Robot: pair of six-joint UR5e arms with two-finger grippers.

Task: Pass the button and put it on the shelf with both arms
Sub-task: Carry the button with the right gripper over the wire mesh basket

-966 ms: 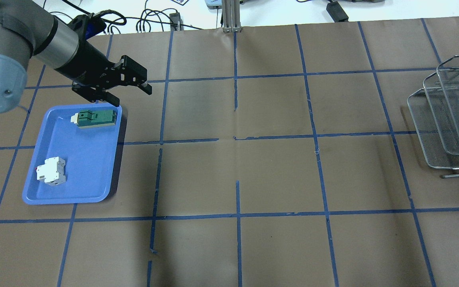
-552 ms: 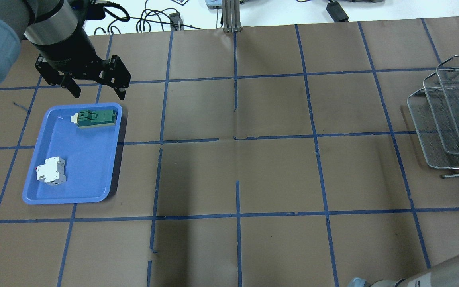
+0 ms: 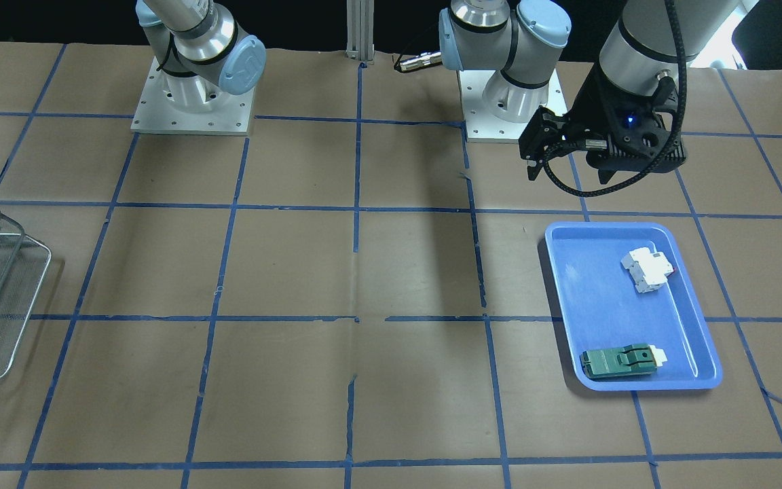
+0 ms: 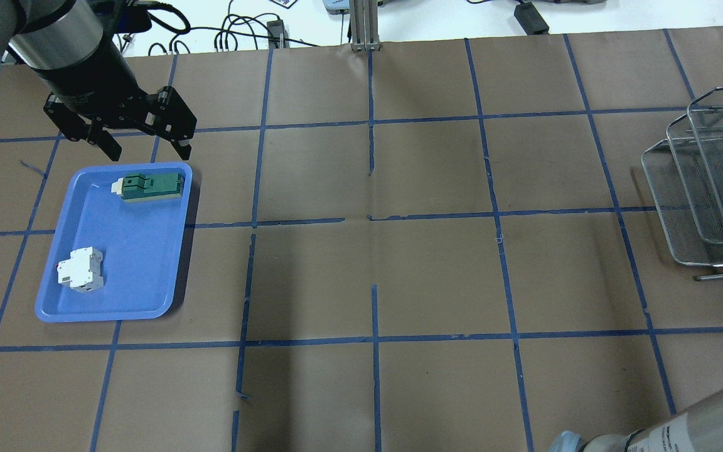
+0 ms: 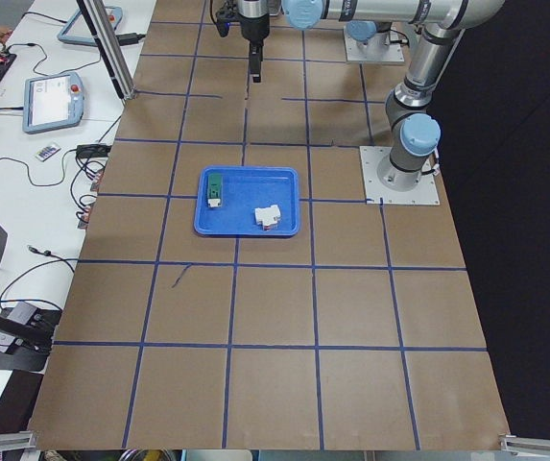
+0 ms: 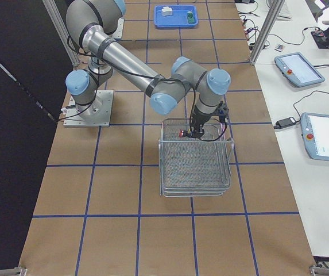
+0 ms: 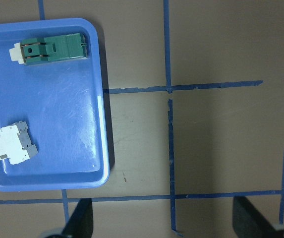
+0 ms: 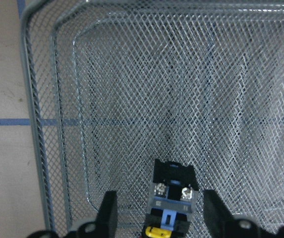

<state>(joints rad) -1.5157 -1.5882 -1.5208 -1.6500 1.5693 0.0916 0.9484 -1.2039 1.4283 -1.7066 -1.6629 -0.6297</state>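
Observation:
The button [image 8: 172, 191] has a black body and a blue-silver contact block. It sits between the fingers of my right gripper [image 8: 160, 194], which is opening. In the exterior right view its red cap [image 6: 183, 133] shows beside the right gripper [image 6: 196, 133], just above the top tray of the wire shelf [image 6: 196, 172]. The shelf [image 4: 681, 207] stands at the table's right edge. My left gripper [image 4: 142, 141] is open and empty, hovering just beyond the far edge of the blue tray [image 4: 117, 270]. Its fingertips [image 7: 82, 220] frame the left wrist view.
The blue tray [image 3: 594, 299] holds a flat green part [image 4: 150, 186] at its far end and a white breaker block [image 4: 80, 270] at its near end. My right arm's elbow [image 4: 681, 433] reaches in at the bottom right. Cables lie beyond the table's far edge.
My left gripper swung left and back from the tray's far right corner and turned, staying open. My right gripper moved down over the shelf, and the right arm's elbow came into view.

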